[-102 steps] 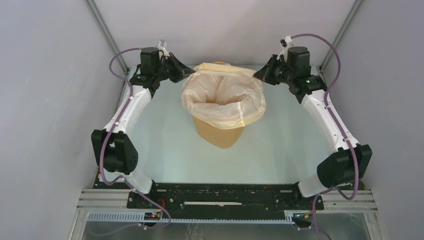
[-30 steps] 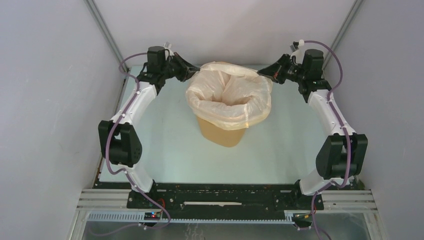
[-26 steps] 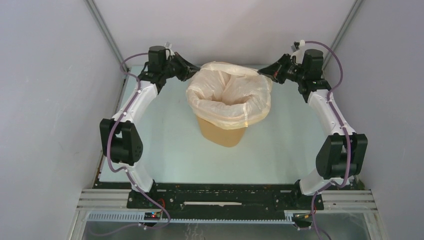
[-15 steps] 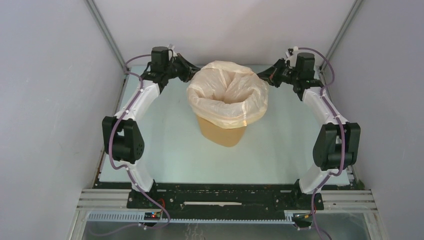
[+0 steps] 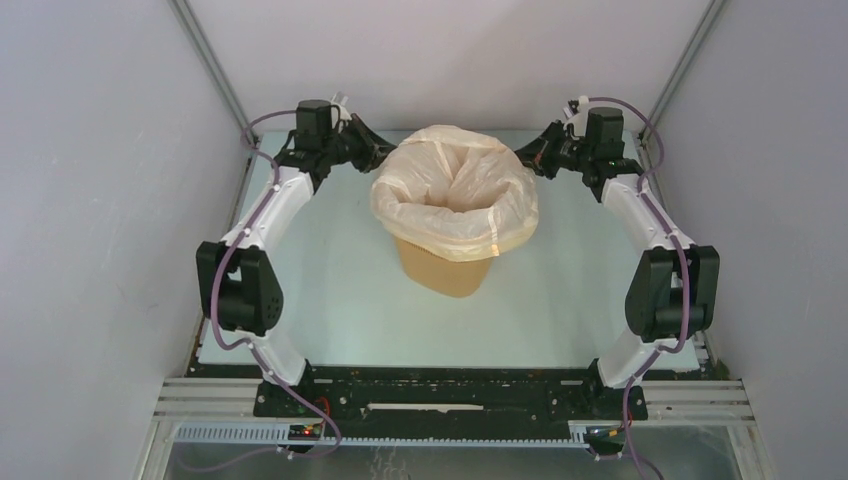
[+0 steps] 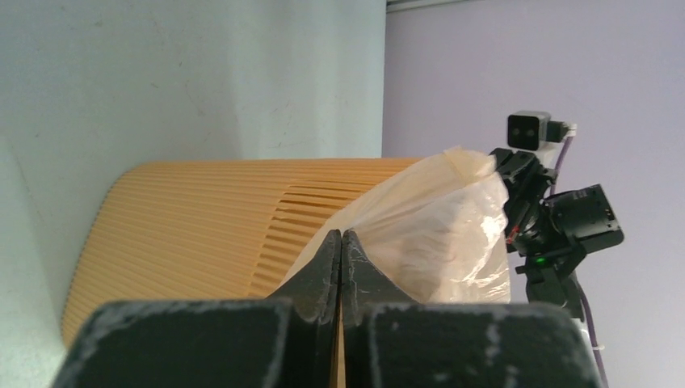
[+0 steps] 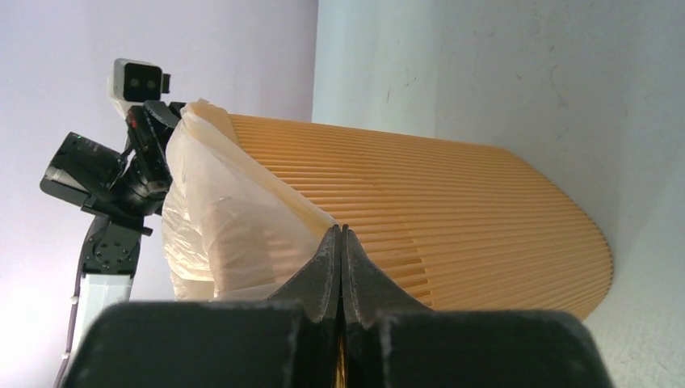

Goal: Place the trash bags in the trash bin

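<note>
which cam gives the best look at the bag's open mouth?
Top external: it looks down into the bag and shows the whole rim folded over the bin. Both wrist views see only the bag's outside from the side, with the opening hidden.

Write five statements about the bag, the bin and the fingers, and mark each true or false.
1. The bag sits in the bin, its rim folded out over the mouth. True.
2. The bin lies on its side on the table. False: it stands upright.
3. The left fingers are shut on the bag's edge. True.
4. The right fingers hang open, clear of the bag. False: they are shut on the bag's opposite edge.
5. A second bag lies on the table. False: only one bag shows.
</note>
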{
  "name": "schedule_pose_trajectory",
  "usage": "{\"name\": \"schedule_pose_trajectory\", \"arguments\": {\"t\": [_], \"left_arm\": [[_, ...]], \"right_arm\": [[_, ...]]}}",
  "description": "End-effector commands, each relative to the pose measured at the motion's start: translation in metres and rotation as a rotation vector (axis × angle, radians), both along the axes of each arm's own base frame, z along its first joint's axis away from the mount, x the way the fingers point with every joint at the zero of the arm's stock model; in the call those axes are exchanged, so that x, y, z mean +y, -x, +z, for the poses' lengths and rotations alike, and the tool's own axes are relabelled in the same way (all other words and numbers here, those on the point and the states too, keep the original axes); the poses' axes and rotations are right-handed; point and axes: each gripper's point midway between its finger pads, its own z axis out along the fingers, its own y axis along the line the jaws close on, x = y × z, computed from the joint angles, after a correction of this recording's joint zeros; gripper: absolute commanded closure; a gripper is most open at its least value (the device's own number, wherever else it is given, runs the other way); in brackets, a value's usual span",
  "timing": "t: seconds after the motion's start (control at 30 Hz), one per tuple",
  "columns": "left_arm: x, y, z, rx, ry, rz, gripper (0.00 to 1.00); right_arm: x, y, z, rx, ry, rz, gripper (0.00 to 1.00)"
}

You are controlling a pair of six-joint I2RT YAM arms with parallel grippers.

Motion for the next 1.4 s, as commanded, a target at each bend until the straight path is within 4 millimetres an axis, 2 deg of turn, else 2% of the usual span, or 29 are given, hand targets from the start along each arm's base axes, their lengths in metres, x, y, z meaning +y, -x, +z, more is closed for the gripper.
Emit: {"name": "schedule_pose_trajectory", "arguments": {"t": [0.0,0.07,0.13,0.23,0.33,0.4,0.47,0.53,0.6,0.73,0.8,0.9,1.03,1.1,1.27,1.37], "left_arm": [[0.033,0.026,-0.063,0.153,-0.107,0.023,1.00],[0.031,0.030,-0.068,0.157,-0.087,0.019,1.00],[0.029,0.032,-0.069,0.157,-0.057,0.020,1.00],[0.028,0.032,-0.070,0.162,-0.038,0.028,1.00],[0.028,0.031,-0.069,0.166,-0.035,0.028,0.99],[0.029,0.033,-0.062,0.154,-0.045,0.027,0.97],[0.034,0.037,-0.048,0.121,-0.067,0.037,0.92],[0.043,0.041,-0.027,0.068,-0.084,0.066,0.82],[0.057,0.047,-0.009,0.021,-0.094,0.112,0.73],[0.087,0.060,0.006,-0.011,-0.064,0.201,0.57],[0.096,0.067,0.017,-0.049,0.008,0.214,0.42],[0.082,0.076,0.043,-0.169,0.141,0.139,0.20],[0.056,0.081,0.044,-0.178,0.204,0.033,0.11],[0.044,0.077,0.042,-0.163,0.221,-0.009,0.11],[0.032,0.054,0.048,-0.165,0.303,-0.024,0.22],[0.017,0.048,0.047,-0.160,0.322,-0.060,0.22]], "right_arm": [[0.000,0.009,0.020,-0.025,0.011,-0.016,1.00],[0.001,0.008,0.028,-0.034,-0.005,-0.021,1.00],[0.001,0.007,0.026,-0.029,-0.006,-0.020,1.00],[-0.010,0.005,0.003,0.008,0.044,-0.041,1.00],[-0.025,0.003,-0.030,0.063,0.088,-0.069,1.00],[-0.029,0.002,-0.045,0.098,0.087,-0.055,1.00],[-0.028,0.001,-0.036,0.081,0.049,-0.036,1.00],[-0.020,0.003,-0.017,0.032,0.023,-0.013,1.00],[-0.005,0.008,-0.001,-0.002,0.020,0.015,0.97],[-0.001,0.009,0.018,-0.006,-0.013,0.010,0.94],[-0.002,0.010,0.025,-0.002,-0.041,0.007,0.94],[-0.001,0.010,0.036,-0.019,-0.065,0.006,0.95],[0.000,0.010,0.039,-0.021,-0.071,0.011,0.95],[0.001,0.009,0.037,-0.012,-0.075,0.014,0.95],[0.014,0.009,0.032,0.006,-0.064,0.044,0.96],[0.022,0.009,0.032,0.001,-0.047,0.060,0.97]]}}
